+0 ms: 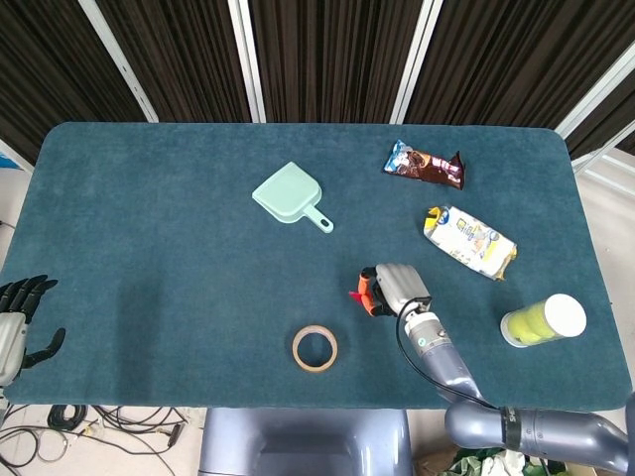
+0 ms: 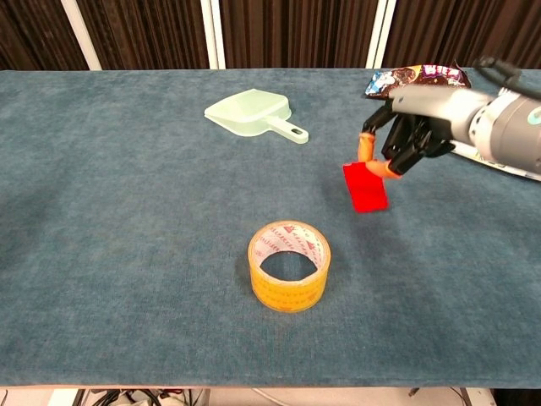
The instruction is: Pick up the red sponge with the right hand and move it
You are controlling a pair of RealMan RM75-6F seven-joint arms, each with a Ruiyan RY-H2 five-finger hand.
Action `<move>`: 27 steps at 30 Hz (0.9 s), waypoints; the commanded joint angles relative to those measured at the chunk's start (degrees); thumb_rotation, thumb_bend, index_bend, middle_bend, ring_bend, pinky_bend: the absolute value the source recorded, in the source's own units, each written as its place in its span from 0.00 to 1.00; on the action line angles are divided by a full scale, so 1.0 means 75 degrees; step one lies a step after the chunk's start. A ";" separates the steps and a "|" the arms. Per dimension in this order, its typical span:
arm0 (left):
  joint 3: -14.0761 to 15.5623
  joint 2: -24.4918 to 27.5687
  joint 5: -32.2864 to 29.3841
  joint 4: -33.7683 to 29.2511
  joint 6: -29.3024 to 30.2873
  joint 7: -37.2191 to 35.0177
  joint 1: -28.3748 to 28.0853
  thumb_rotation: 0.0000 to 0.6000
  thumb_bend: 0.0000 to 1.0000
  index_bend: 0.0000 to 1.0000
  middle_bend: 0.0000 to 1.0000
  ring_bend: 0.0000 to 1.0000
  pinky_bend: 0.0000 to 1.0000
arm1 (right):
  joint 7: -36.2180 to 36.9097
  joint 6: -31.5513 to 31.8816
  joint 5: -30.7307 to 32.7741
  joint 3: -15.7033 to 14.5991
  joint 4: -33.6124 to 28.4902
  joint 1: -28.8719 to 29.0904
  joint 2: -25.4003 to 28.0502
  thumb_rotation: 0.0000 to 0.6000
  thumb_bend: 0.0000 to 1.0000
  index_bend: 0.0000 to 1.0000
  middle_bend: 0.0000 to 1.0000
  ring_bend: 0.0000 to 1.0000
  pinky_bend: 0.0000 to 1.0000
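Note:
My right hand (image 2: pixel 406 135) pinches the thin red sponge (image 2: pixel 364 186) by its top edge, and the sponge hangs clear of the table. In the head view the same right hand (image 1: pixel 389 285) covers most of the red sponge (image 1: pixel 363 295), which shows only at its left side. My left hand (image 1: pixel 18 319) is held above the table's front left corner, fingers spread and holding nothing; the chest view does not show it.
A roll of yellow tape (image 2: pixel 288 265) lies in front of the sponge, a mint dustpan (image 2: pixel 254 114) further back. A brown snack bag (image 1: pixel 425 165), a yellow and white bag (image 1: pixel 469 241) and a tube of tennis balls (image 1: pixel 542 320) lie to the right.

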 commanded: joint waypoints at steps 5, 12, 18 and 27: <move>-0.0001 0.0003 -0.0022 -0.0003 -0.0036 0.0005 -0.0013 1.00 0.35 0.16 0.12 0.08 0.11 | 0.0636 -0.0014 -0.0006 0.0674 -0.0643 -0.0094 0.0860 1.00 0.40 0.62 0.95 1.00 1.00; -0.0020 0.0002 -0.0063 -0.0010 -0.0036 -0.0014 -0.0011 1.00 0.35 0.16 0.12 0.08 0.11 | 0.1222 -0.0713 0.0405 0.1307 -0.0843 0.0037 0.1868 1.00 0.41 0.62 0.95 1.00 1.00; -0.0031 -0.0007 -0.0095 -0.0008 -0.0042 0.0012 -0.0014 1.00 0.35 0.16 0.12 0.08 0.11 | 0.1815 -0.1541 0.0945 0.1821 -0.1256 0.0373 0.2638 1.00 0.40 0.62 0.96 1.00 1.00; -0.0060 -0.0017 -0.0197 -0.0026 -0.0098 0.0071 -0.0037 1.00 0.35 0.16 0.12 0.08 0.11 | 0.3496 -0.2505 0.1209 0.2513 -0.1615 0.0420 0.3107 1.00 0.41 0.63 0.96 1.00 1.00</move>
